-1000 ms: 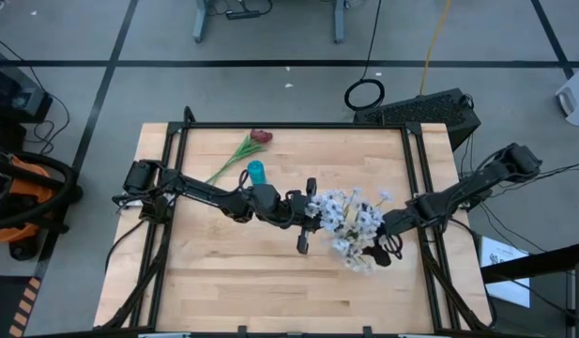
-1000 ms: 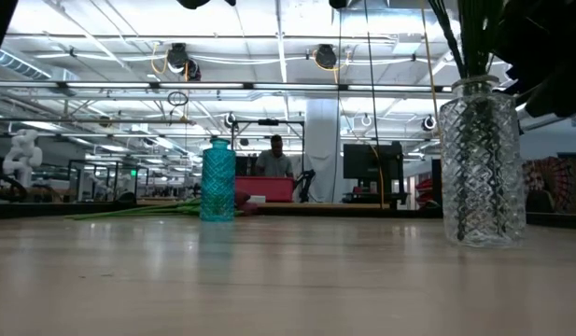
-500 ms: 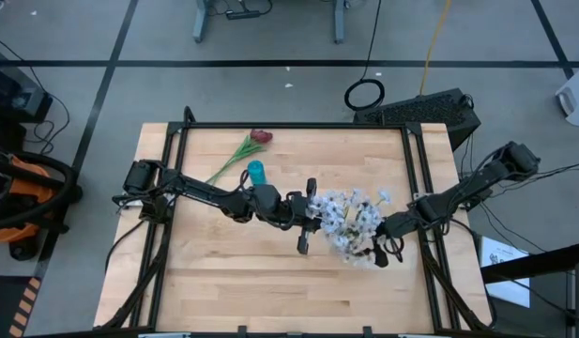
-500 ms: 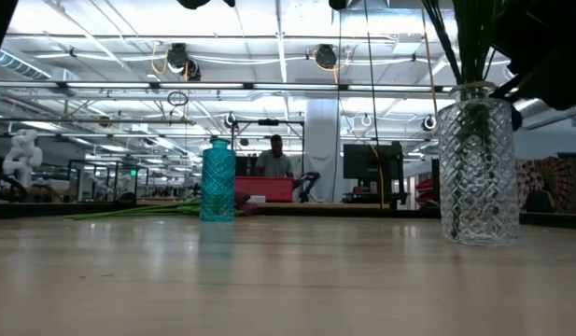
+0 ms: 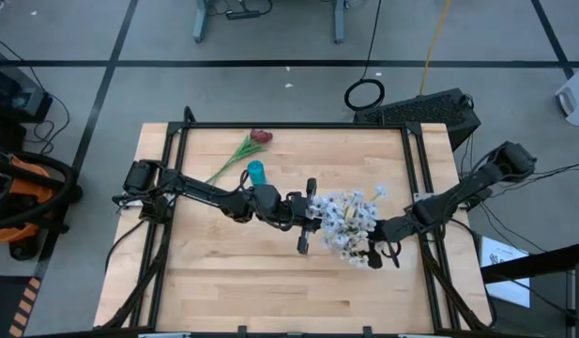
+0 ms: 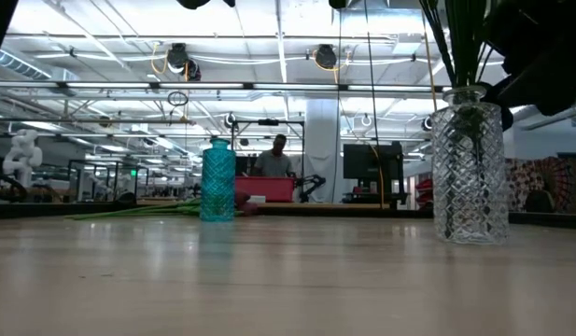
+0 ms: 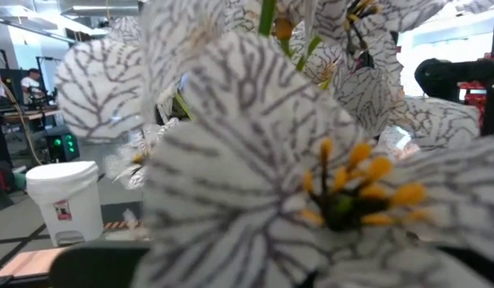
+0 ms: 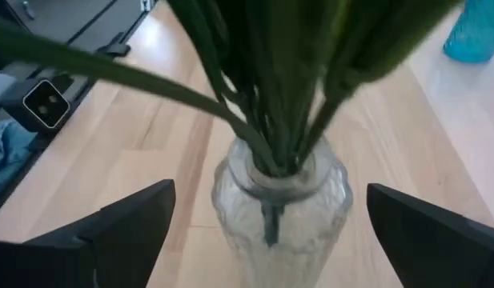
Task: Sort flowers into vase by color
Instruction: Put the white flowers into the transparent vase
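Right gripper spread wide about a clear vase of white flowers; left gripper closed at the blossoms.

The right gripper [image 8: 267,228] is seen with fingers [image 8: 122,224] far apart on either side of the clear glass vase [image 8: 279,204], not touching it. The white flowers [image 5: 348,218] are stood in that vase, stems [image 8: 271,88] gathered at its neck. The left gripper [image 5: 308,228] is held closed just beside the blossoms [image 7: 311,176]. A teal vase [image 5: 257,173] is set further back on the table [image 5: 223,282], with a red flower [image 5: 260,137] lying behind it.
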You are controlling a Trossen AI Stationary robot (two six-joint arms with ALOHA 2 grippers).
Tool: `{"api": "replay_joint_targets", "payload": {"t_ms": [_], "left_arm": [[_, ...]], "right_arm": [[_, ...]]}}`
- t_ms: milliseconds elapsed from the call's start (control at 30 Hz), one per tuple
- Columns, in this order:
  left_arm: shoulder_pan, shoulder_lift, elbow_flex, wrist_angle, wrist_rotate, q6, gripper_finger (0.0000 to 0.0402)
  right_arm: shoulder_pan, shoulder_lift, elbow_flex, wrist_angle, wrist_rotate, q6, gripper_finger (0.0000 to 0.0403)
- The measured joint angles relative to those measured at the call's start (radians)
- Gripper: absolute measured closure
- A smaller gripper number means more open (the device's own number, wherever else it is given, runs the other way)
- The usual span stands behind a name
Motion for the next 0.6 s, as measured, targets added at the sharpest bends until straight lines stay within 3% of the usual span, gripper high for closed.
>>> {"api": "replay_joint_targets", "payload": {"t_ms": [600], "left_arm": [[0.000, 0.000, 0.000, -0.013, 0.000, -0.004, 0.0381]], "right_arm": [[0.000, 0.163, 0.000, 0.230, 0.059, -0.042, 0.0012]]}}
